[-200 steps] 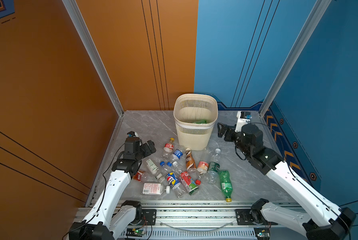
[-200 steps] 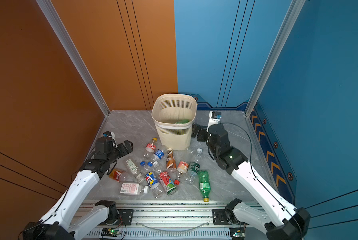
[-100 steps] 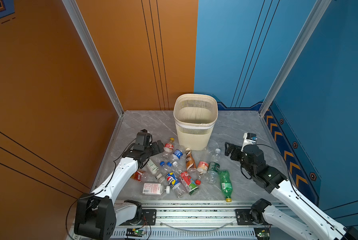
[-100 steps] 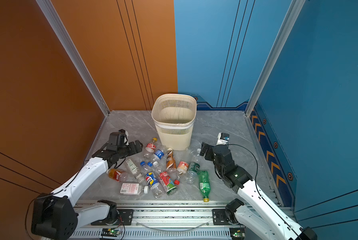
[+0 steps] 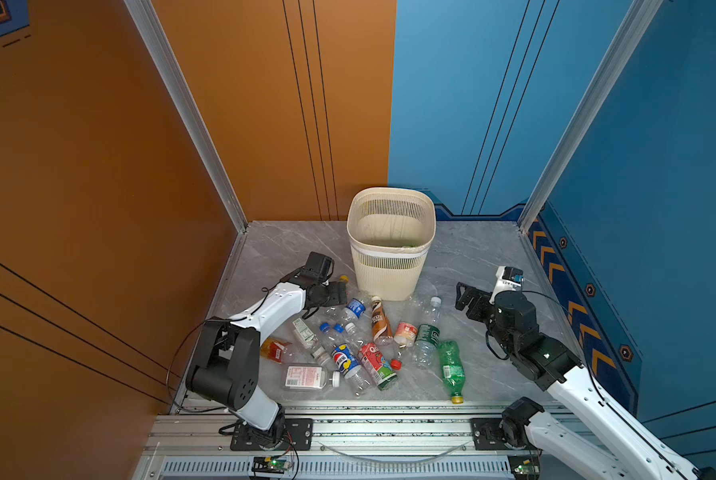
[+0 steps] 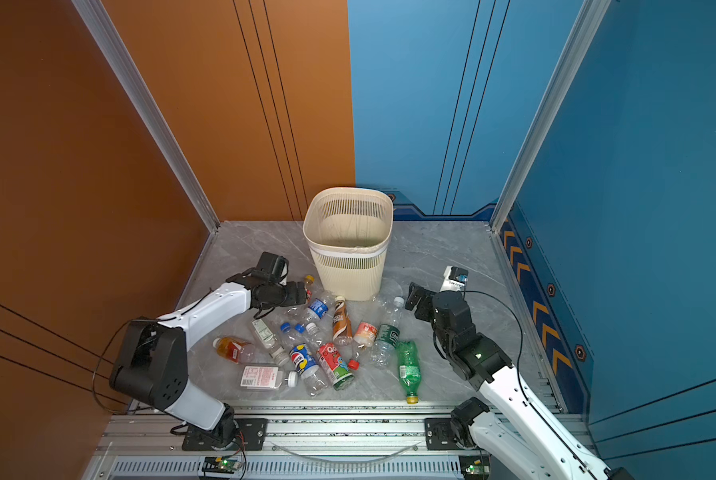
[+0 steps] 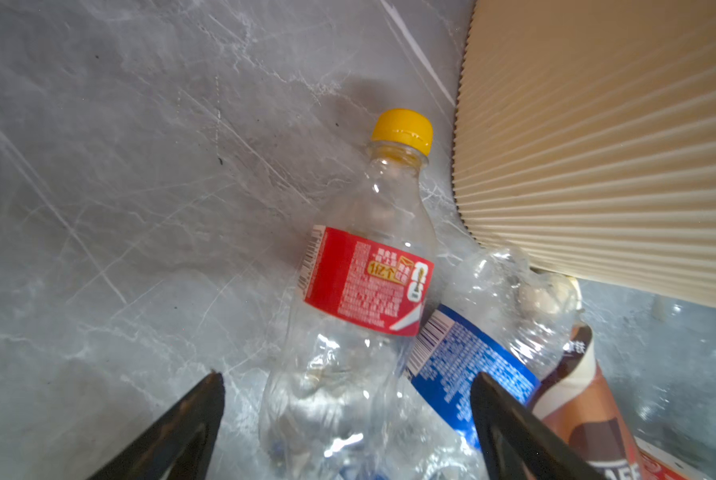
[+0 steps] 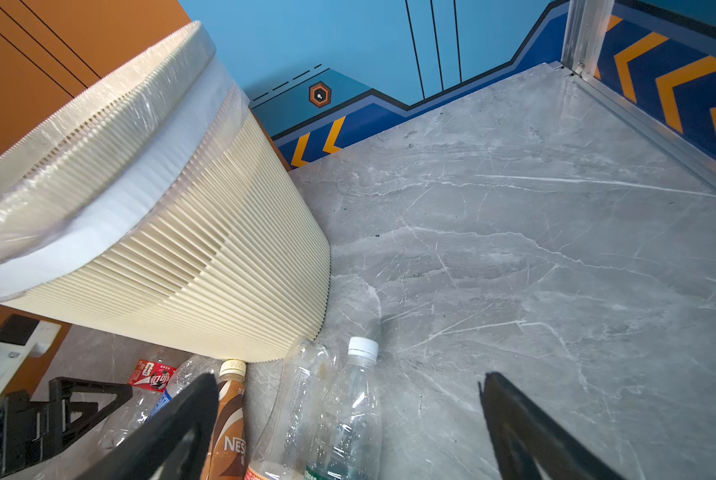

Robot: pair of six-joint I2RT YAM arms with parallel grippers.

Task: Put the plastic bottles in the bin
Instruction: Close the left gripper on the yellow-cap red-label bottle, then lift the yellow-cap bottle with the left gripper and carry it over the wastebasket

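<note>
Fingers (image 7: 173, 432) of your left gripper (image 7: 348, 384) straddle the red-label bottle (image 7: 364, 282), unclenched; right gripper (image 8: 348, 380) gapes empty. Most bottles (image 5: 345, 361) lie outside the bin (image 5: 389, 270).

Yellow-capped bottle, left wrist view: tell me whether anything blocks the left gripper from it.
Nothing visible does. The yellow-capped bottle lies directly ahead of the open left gripper; a blue-labelled bottle crowds one side of it.

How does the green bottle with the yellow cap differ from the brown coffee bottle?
The green bottle is translucent green; the brown coffee bottle wears a brown-and-cream sleeve. The green bottle's cap points away from the bin; the brown one's cap points toward it. Both lie on their sides.
</note>
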